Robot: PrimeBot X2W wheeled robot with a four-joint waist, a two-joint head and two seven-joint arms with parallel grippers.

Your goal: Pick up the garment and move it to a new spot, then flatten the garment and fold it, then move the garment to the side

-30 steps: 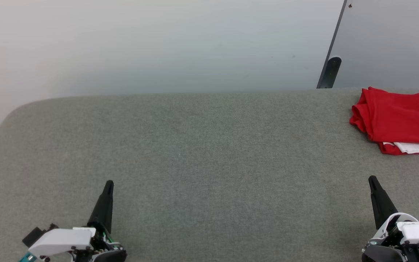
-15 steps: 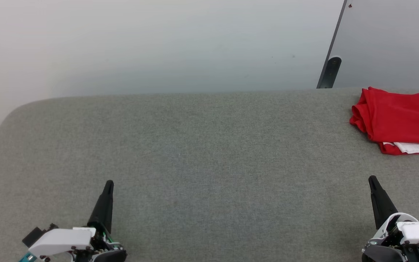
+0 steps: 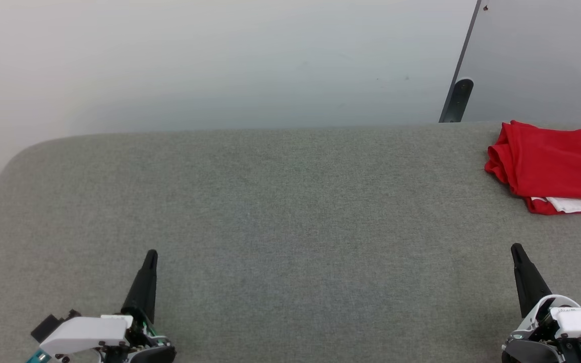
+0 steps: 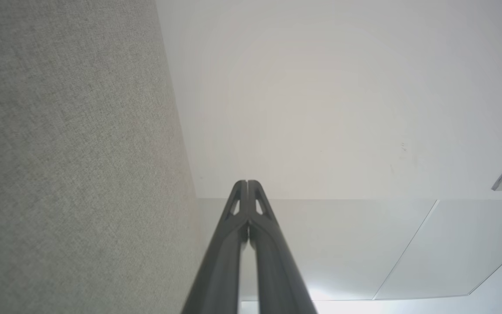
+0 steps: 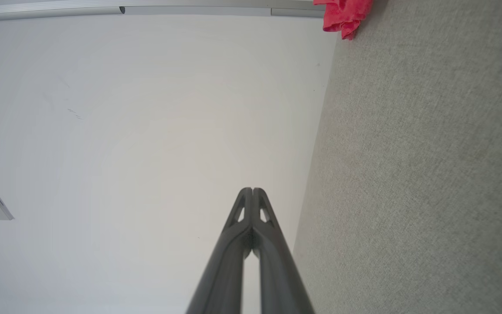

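My left pincer (image 4: 247,183) rises from the bottom edge, its two dark fingers (image 4: 222,261) pressed together at the tips, holding nothing. A grey fabric desk (image 4: 68,152) runs down the left side, with a pale wall (image 4: 320,100) beyond.

The garment (image 3: 555,161) is cut off by the right edge of the head view. Its white layer is mostly hidden under the red folds. The bottom edge crops the bodies of the left gripper (image 3: 151,255) and right gripper (image 3: 516,249).
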